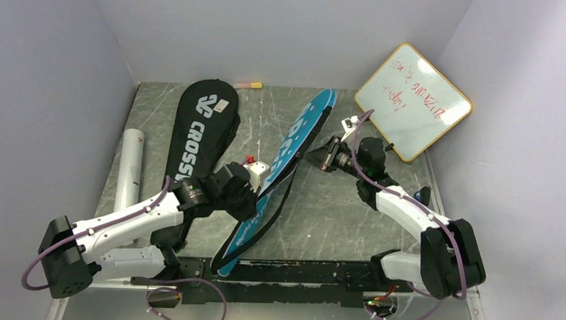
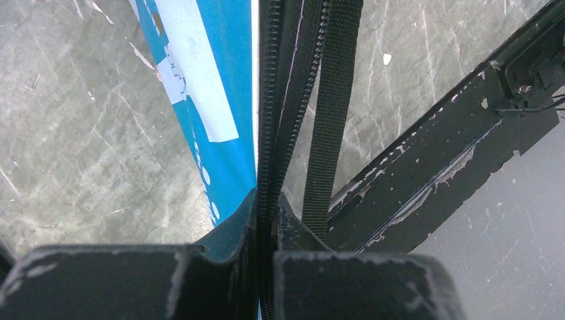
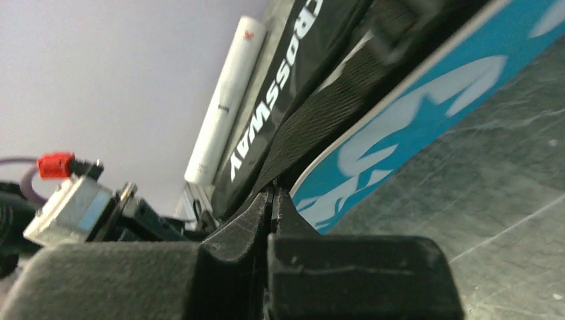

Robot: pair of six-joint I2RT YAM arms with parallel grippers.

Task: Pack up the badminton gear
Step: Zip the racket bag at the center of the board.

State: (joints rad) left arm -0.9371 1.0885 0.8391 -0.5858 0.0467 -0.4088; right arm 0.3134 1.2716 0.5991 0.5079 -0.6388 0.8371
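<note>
Blue racket bag (image 1: 307,128) is off the flat and up on its long edge. In the overhead view it slants across the middle of the table (image 1: 321,219) from 1 o'clock down to 7 o'clock. Its black carry strap (image 2: 333,120) hangs loose below it.

**Progress, as a judgement:**
- No rackets or shuttlecocks show anywhere. Whether they are already inside the bags cannot be told.
- Black racket bag (image 1: 202,127) lies flat at 10 o'clock of the blue one, lettering up. It looks packed and set aside, but its zip is not visible.
- On the blue bag, the stretch of zip (image 2: 272,100) that shows looks open. The ends of the zip are hidden.
- Likely late in the job, with closing and laying down the blue bag left to do.

**Grip:**
- Left gripper (image 2: 265,223) is clamped on the zip edge low on the bag, towards 7 o'clock, with the zip running between its fingers.
- Right gripper (image 3: 272,200) is pinched tight on the bag's black edging higher up, coming in from 3 o'clock.
- The bag is carried between the two.

**Around:**
- White tube (image 1: 130,164) lies at 9 o'clock, along the left wall.
- Whiteboard (image 1: 414,101) leans at 2 o'clock, well apart from the bag.
</note>
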